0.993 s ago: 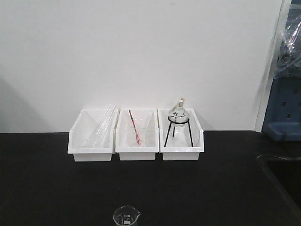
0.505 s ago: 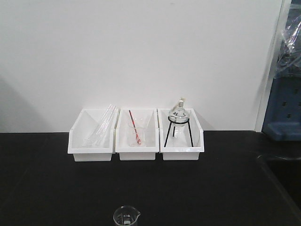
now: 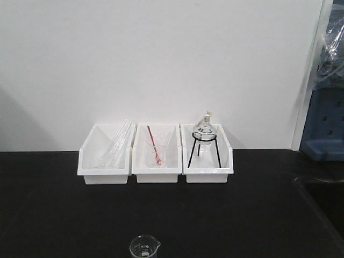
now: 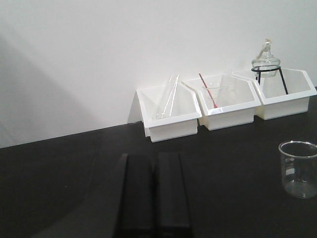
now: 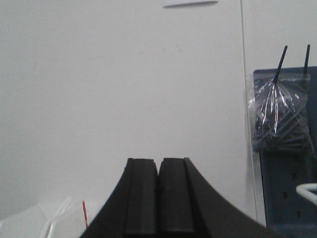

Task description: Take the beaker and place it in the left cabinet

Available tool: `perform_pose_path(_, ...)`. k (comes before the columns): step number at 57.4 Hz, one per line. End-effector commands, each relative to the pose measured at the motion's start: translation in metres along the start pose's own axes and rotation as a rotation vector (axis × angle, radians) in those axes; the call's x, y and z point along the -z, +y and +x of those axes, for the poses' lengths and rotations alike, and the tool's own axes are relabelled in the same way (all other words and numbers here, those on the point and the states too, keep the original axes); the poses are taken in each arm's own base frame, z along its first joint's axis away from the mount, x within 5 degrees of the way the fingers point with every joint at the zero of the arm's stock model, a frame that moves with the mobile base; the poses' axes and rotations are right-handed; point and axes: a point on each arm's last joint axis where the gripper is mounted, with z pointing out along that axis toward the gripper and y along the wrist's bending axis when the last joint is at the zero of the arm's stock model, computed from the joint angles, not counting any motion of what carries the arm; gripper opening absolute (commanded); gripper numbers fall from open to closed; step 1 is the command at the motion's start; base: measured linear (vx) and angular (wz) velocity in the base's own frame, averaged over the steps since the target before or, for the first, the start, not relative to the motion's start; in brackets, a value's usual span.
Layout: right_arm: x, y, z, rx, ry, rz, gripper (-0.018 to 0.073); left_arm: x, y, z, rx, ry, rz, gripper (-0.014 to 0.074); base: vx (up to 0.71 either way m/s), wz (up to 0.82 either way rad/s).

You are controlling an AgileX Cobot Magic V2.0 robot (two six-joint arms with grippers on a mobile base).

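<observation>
One clear beaker (image 3: 144,248) is standing upright on the black table (image 3: 54,215), at its near edge, well apart from three white bins (image 3: 156,176) sitting in a row against the wall. From left to right the bins are holding glass tubes (image 3: 114,145), one red-rod beaker (image 3: 156,153) and one round flask (image 3: 203,129) on a tripod. Two grippers are showing. The left gripper (image 4: 155,161) is hovering over the table with fingers pressed together, and the right gripper (image 5: 158,161) is likewise closed.

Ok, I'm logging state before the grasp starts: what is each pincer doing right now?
Left pincer: closed, holding nothing.
Right pincer: closed, holding nothing.
</observation>
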Motion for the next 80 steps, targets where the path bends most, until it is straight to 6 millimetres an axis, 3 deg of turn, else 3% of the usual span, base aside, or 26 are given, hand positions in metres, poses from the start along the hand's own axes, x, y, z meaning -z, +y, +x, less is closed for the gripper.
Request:
perform_pose_path(1, -0.005, -0.003, -0.047, -0.029, -0.183, 0.027, -0.0001, 0.001, 0.0, -0.003, 0.006, -0.077, -0.007, 0.0001, 0.0, 0.0)
perform_pose_path(4, -0.011, -0.003, -0.066, -0.047, -0.183, 0.028, -0.0001, 0.001, 0.0, -0.003, 0.006, -0.077, -0.007, 0.0001, 0.0, 0.0)
perform_pose_path(9, -0.025, -0.002, -0.08, -0.051, -0.092, 0.018, 0.0, 0.001, 0.0, -0.003, 0.006, -0.077, -0.007, 0.0001, 0.0, 0.0)
perform_pose_path(17, -0.047, -0.001, -0.08, -0.052, 0.078, 0.007, 0.0004, 0.001, 0.0, -0.003, 0.006, -0.077, -0.007, 0.0001, 0.0, 0.0)
perform_pose_path(29, -0.074, -0.001, -0.058, -0.051, 0.212, 0.012, 0.0028, 0.001, 0.0, -0.003, 0.006, -0.077, -0.007, 0.0001, 0.0, 0.0)
perform_pose_path(39, -0.091, -0.001, -0.039, -0.049, 0.303, 0.015, 0.0104, 0.001, 0.0, -0.003, 0.006, -0.077, -0.007, 0.0001, 0.0, 0.0)
perform_pose_path(61, -0.121, -0.001, 0.004, -0.044, 0.469, 0.024, 0.0438, 0.001, 0.0, -0.003, 0.006, -0.077, -0.007, 0.0001, 0.0, 0.0)
perform_pose_path(74, -0.138, 0.002, 0.028, -0.062, 0.477, 0.021, 0.0458, 0.001, 0.0, -0.003, 0.006, -0.077, -0.007, 0.0001, 0.0, 0.0)
perform_pose_path(80, -0.146, 0.02, 0.047, -0.025, 0.514, -0.092, 0.0458, 0.001, 0.0, -0.003, 0.006, -0.077, -0.007, 0.0001, 0.0, 0.0)
